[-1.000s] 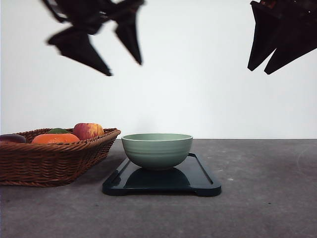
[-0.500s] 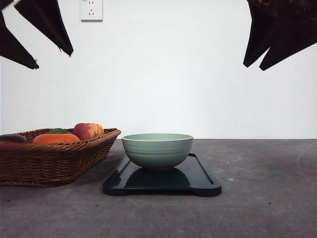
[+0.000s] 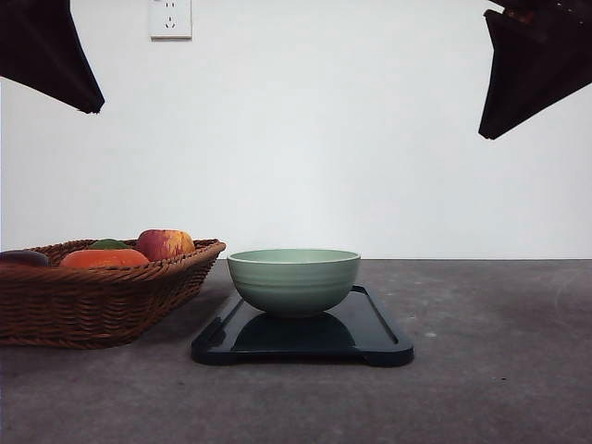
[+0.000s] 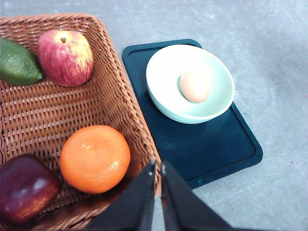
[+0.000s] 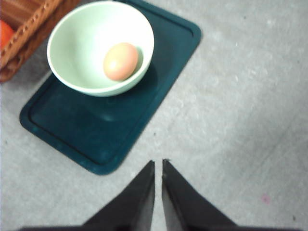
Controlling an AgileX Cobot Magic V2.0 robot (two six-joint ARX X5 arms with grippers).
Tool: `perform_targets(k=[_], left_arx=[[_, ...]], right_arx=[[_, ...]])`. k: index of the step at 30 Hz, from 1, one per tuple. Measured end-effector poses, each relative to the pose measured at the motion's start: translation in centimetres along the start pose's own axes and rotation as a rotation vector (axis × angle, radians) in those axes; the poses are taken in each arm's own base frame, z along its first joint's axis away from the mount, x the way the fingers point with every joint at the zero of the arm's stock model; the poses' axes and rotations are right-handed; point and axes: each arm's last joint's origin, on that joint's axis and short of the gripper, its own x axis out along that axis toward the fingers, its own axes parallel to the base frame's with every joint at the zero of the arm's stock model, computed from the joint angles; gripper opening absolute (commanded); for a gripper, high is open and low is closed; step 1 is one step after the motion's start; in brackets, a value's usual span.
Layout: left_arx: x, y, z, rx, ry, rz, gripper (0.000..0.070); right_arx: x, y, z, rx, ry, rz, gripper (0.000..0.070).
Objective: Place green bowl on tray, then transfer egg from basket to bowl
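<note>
Egg (image 4: 194, 86) rests inside green bowl (image 4: 190, 83); bowl sits on tray (image 4: 202, 142), beside basket (image 4: 115, 103). Left gripper (image 4: 158, 166) and right gripper (image 5: 158, 164): jaws pressed together, empty.

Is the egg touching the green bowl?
Touching. The left wrist view shows the egg lying on the inside bottom of the green bowl; the right wrist view shows the same, with nothing holding it up.

Front view, your centre frame: bowl (image 3: 293, 280) sits on the tray (image 3: 370, 338). Egg (image 4: 194, 86) lies in the bowl. Basket (image 3: 55, 310) at your lower left, just beside the tray's left end. In the basket: apple (image 3: 165, 244), orange (image 3: 102, 258), avocado (image 4: 17, 63), and a fourth fruit (image 4: 25, 188).
</note>
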Motion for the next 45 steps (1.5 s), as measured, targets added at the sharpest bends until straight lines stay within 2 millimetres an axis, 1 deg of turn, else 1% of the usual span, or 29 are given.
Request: perform_targets(k=[11, 13, 16, 19, 22, 27, 33, 36, 40, 45], left_arx=[[0.0, 0.0, 0.0, 0.001, -0.002, 0.0, 0.0], [-0.1, 0.0, 0.0, 0.023, -0.003, 0.001, 0.0], [-0.7, 0.5, 0.0, 0.091, -0.035, 0.016, 0.0], [-1.8, 1.7, -0.6, 0.106, -0.099, 0.058, 0.0], [-2.7, 3.2, -2.2, 0.083, -0.163, 0.117, 0.0], [-3.4, 5.4, -6.0, 0.059, -0.291, 0.232, 0.0], [-2.8, 6.7, -10.8, 0.076, -0.43, 0.298, 0.0], [-2.1, 7.2, -12.7, 0.071, -0.446, 0.319, 0.0], [-1.5, 7.9, -14.2, 0.052, -0.467, 0.365, 0.0], [-0.9, 8.8, -14.9, 0.026, -0.521, 0.425, 0.0]], right_arx=[[0.0, 0.0, 0.6, -0.007, -0.065, 0.001, 0.0011], [0.0, 0.0, 0.7, -0.008, -0.075, 0.002, 0.0011], [0.0, 0.0, 1.0, -0.011, -0.1, 0.002, 0.0011], [-0.1, 0.0, 1.1, -0.012, -0.111, 0.002, 0.0011], [-0.1, 0.0, 1.1, -0.012, -0.113, 0.002, 0.0011], [-0.1, 0.0, 1.1, -0.012, -0.116, 0.003, 0.0011], [-0.1, 0.0, 1.4, -0.016, -0.149, 0.003, 0.0011], [-0.1, 0.0, 1.5, -0.016, -0.156, 0.003, 0.0011], [-0.1, 0.0, 1.5, -0.016, -0.156, 0.003, 0.0011], [-0.1, 0.0, 1.5, -0.016, -0.156, 0.003, 0.0011]])
